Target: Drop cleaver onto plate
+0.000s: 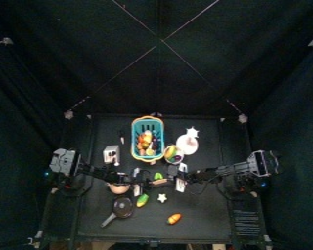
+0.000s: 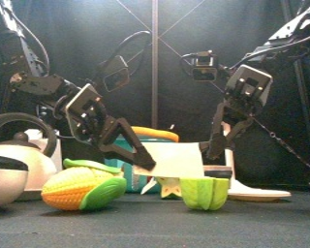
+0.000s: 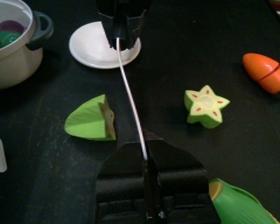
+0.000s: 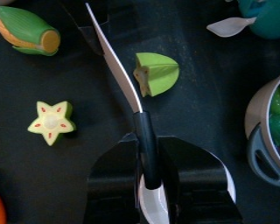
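The cleaver (image 3: 130,101) has a thin white blade and hangs above the table between both grippers. My left gripper (image 3: 143,159) is shut on one end of the blade. My right gripper (image 4: 143,144) is shut on the handle end; it also shows across the blade in the left wrist view (image 3: 118,19). In the front view the blade (image 2: 178,161) hangs broadside between the two arms. The white plate (image 3: 94,45) lies on the table just beyond the right gripper; it also shows low on the right in the front view (image 2: 258,194).
Near the cleaver lie a green fruit wedge (image 3: 91,118), a star fruit slice (image 3: 208,106), a carrot piece (image 3: 269,70) and a corn cob (image 4: 25,31). A pot (image 3: 11,48) and a teal basket (image 1: 148,137) stand behind. A kettle (image 2: 13,155) is front left.
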